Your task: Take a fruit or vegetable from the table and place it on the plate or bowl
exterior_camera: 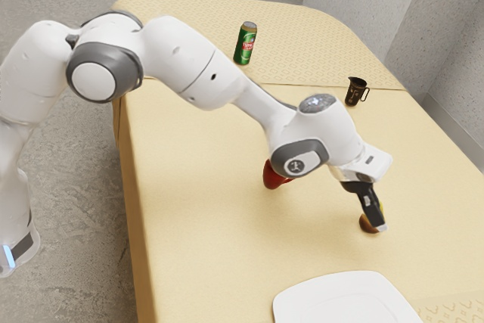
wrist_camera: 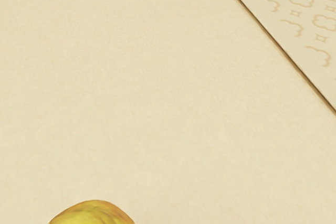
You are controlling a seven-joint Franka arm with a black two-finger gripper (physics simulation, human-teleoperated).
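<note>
Sitting low on the yellow fruit (wrist_camera: pixel 92 213) for grasping, your gripper (exterior_camera: pixel 372 215): pinch can't be told; plate (exterior_camera: pixel 348 300) at six o'clock.

— What stands at the far end?
— A green can (exterior_camera: pixel 245 42), upright on the patterned cloth (exterior_camera: pixel 302 43).
— Anything else?
— A dark mug (exterior_camera: pixel 356 91), upright, its handle toward the exterior view's right. It is just beside the cloth's near edge, well apart from the can.
— And around?
— Grey floor (exterior_camera: pixel 68 209), grey wall (exterior_camera: pixel 393 5).
</note>
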